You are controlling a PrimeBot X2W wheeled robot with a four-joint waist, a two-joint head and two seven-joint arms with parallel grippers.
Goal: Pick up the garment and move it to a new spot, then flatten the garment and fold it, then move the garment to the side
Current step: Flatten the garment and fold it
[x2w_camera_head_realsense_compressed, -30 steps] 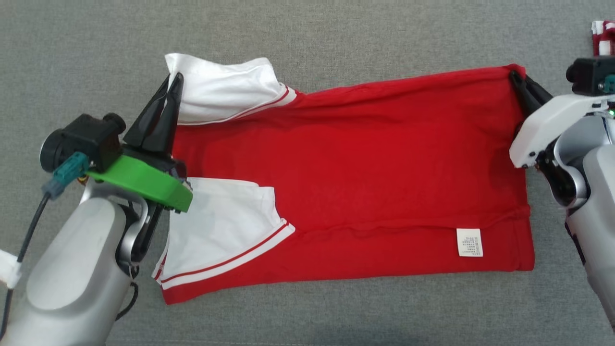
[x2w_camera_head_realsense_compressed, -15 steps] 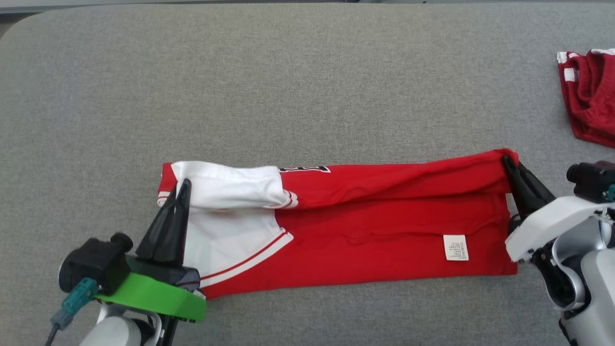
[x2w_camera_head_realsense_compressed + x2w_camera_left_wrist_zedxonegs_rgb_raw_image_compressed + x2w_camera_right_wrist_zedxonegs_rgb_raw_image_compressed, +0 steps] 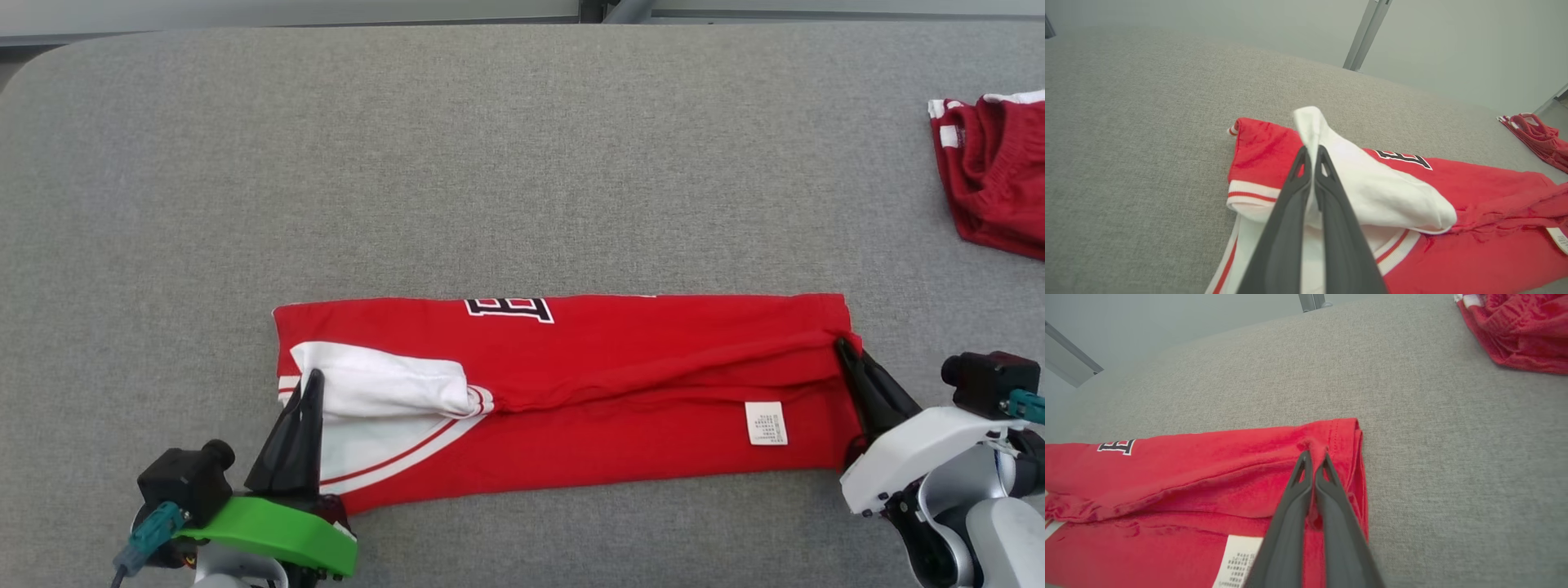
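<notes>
Control: What is under you?

Operator: I'm looking down on the grey bench (image 3: 522, 163), which carries everything. The red garment (image 3: 620, 392) lies across it as a long folded strip, closer to my side than to the far edge.

Control: Anything else on there?

Operator: A second red cloth (image 3: 992, 180), bunched up, sits well apart from the garment, past its right end and farther from me.

Control: And the arms?

Operator: My left gripper (image 3: 312, 377) is at the garment's left end. Its jaws are clenched on the white sleeve (image 3: 384, 388), and in my left wrist view a ridge of white cloth stands up between them. My right gripper (image 3: 839, 343) is at the garment's right end, jaws clenched on a pinch of the red upper layer just inside the hem. A raised fold runs from that pinch along the garment toward the sleeve.

Control: Small details?

Operator: A white care label (image 3: 766, 423) shows on the garment's nearer layer, close to its right end and near my right gripper. Black-and-white lettering (image 3: 510, 309) peeks out at the garment's far edge, a little left of its middle.
</notes>
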